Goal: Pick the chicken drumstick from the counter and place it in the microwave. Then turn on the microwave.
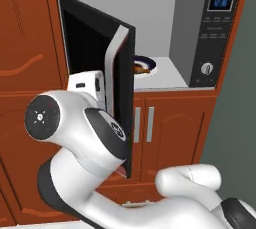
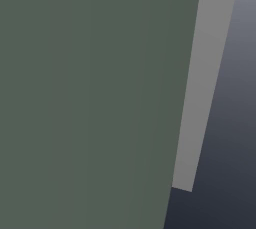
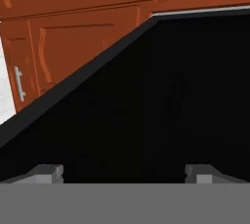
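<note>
The microwave (image 1: 150,38) stands open, its black glass door (image 1: 87,43) swung out about halfway toward me. Inside, the chicken drumstick (image 1: 141,69) lies on a round dark-rimmed plate (image 1: 149,62), partly hidden by the door's edge. My white hand (image 1: 85,82) is on the outer side of the door, low on its left. In the hand view my gripper (image 3: 124,174) is open and holds nothing, its fingertips (image 3: 49,173) close to the door's black glass (image 3: 161,100). The counter is out of view.
The dark control panel (image 1: 215,33) carries a blue display (image 1: 221,3) and a round knob (image 1: 206,68). Reddish-brown cabinets (image 1: 170,133) with silver handles sit below the microwave. A grey-green wall (image 2: 90,98) stands close on the right.
</note>
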{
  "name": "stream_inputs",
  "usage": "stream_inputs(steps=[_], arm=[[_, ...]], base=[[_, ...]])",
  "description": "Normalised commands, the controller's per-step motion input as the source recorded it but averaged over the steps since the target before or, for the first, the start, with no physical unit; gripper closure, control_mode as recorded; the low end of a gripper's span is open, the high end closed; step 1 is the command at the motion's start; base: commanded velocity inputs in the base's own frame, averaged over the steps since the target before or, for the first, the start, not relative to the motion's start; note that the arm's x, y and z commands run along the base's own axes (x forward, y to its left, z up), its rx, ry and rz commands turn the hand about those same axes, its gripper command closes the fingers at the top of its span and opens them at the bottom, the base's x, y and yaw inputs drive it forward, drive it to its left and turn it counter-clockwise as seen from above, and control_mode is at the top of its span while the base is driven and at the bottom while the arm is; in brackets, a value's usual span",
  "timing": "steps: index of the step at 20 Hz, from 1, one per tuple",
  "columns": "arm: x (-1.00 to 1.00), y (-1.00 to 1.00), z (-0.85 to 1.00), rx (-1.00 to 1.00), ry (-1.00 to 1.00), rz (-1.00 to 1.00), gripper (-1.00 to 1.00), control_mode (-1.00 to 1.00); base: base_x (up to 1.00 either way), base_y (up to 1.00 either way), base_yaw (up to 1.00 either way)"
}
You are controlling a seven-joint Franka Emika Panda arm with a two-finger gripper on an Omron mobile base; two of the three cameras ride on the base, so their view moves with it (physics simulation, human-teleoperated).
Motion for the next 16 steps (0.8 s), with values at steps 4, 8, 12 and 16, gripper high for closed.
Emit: stream_inputs(steps=[4, 8, 12, 16], arm=[[0.02, -0.5, 0.0, 0.0, 0.0, 0.0, -1.0, -1.0], [0.28, -0.55, 0.0, 0.0, 0.0, 0.0, -1.0, -1.0], [0.79, -0.64, 0.0, 0.0, 0.01, 0.0, -1.0, -1.0], [0.85, -0.7, 0.0, 0.0, 0.02, -0.01, -1.0, -1.0]], base=[[0.0, 0.0, 0.0], [0.0, 0.0, 0.0], [0.0, 0.0, 0.0], [0.0, 0.0, 0.0]])
